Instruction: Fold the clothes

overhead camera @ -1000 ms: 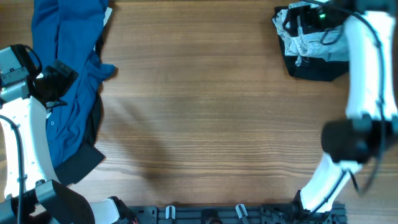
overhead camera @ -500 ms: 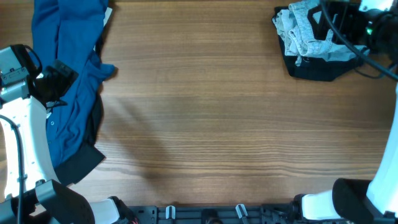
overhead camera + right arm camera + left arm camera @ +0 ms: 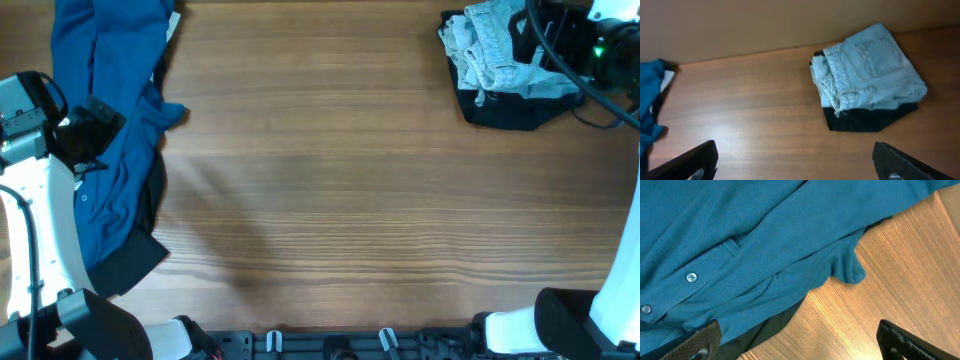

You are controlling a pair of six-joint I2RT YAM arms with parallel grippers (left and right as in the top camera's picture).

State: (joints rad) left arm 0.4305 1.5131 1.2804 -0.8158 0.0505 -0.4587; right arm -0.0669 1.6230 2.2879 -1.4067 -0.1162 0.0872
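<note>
The pale-blue denim shorts [image 3: 490,45] lie folded on top of the folded black shorts [image 3: 510,108] at the table's far right; both show in the right wrist view, denim [image 3: 867,75] over black [image 3: 865,120]. The dark-blue button shirt [image 3: 110,130] lies crumpled at the far left over a dark garment [image 3: 135,262]; it fills the upper left of the left wrist view [image 3: 740,245]. My left gripper [image 3: 797,342] is open and empty just above the shirt's edge. My right gripper [image 3: 795,162] is open and empty, raised above the table away from the folded stack.
Bare wooden tabletop [image 3: 340,180] spans the middle. The right arm and its cables [image 3: 585,45] hang over the folded stack's right side. A black rail [image 3: 330,345] runs along the near edge.
The right arm has swung up and away from the folded stack towards the far right corner. The left arm and the shirt have not moved.
</note>
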